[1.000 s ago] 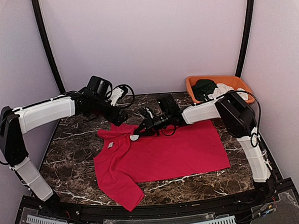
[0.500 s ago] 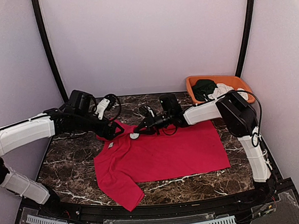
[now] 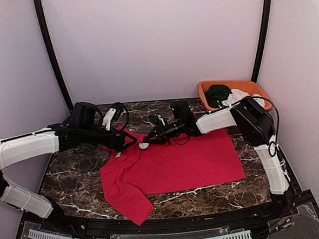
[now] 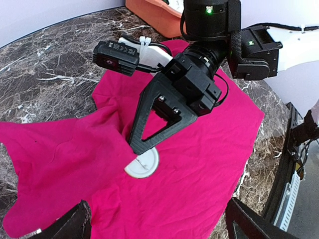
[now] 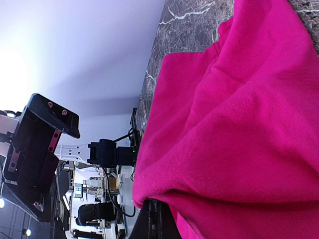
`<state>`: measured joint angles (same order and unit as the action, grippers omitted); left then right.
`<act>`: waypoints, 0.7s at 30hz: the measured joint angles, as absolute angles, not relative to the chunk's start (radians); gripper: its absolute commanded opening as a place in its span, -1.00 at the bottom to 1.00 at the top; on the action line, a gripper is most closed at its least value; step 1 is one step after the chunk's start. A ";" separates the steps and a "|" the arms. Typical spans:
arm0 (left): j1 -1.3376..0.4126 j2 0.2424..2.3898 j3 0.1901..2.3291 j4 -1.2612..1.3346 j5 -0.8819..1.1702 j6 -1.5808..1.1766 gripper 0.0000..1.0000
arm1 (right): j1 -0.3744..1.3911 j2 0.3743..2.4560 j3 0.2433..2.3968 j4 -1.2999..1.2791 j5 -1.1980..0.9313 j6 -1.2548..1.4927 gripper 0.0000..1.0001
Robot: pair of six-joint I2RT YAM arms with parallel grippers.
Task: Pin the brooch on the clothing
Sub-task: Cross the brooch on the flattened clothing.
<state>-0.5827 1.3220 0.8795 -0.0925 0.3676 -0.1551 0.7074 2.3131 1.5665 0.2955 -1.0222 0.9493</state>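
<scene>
A: Just noticed the left gripper [image 3: 124, 141]: moved toward the near edge since a second ago, off the collar of the red T-shirt [image 3: 178, 161].

B: Agreed. Spread wide, too, with nothing between the fingers [image 4: 75, 224]; only a touch narrower than before.

A: And the right gripper [image 3: 146, 139]?

B: Hasn't budged. Clamped fully shut, with the tip at the edge of the white round brooch [image 4: 142, 165]. Can't tell whether pinching something there or merely pressing.

A: Where exactly?

B: On the upper left part of the shirt, near the neckline, with a fold of cloth bunched just beside it. As for the shirt: laid out across the marble table [image 3: 75, 157], with one sleeve toward the near edge.

A: Meaning for the job?

B: Probably handling the shirt, judging by where the tip is. Looks like lining up from the side, ready to steady the cloth or help with the clasp. Worth watching for fabric dragging along once closed.
</scene>
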 measured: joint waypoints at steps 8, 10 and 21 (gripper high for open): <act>-0.583 1.336 0.878 -0.025 0.456 -0.223 0.77 | 0.707 2.313 1.567 0.296 -1.021 0.952 -1.00; -0.583 1.341 0.869 0.002 0.479 -0.243 0.75 | 0.707 2.313 1.567 0.296 -1.021 0.952 -1.00; -0.583 1.374 0.819 0.059 0.527 -0.326 0.56 | 0.704 2.313 1.568 0.299 -1.021 0.956 -1.00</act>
<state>-0.5827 1.3743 0.8192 0.0593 0.5266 -0.3264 0.7040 2.3131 1.5677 0.2993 -1.0210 0.9558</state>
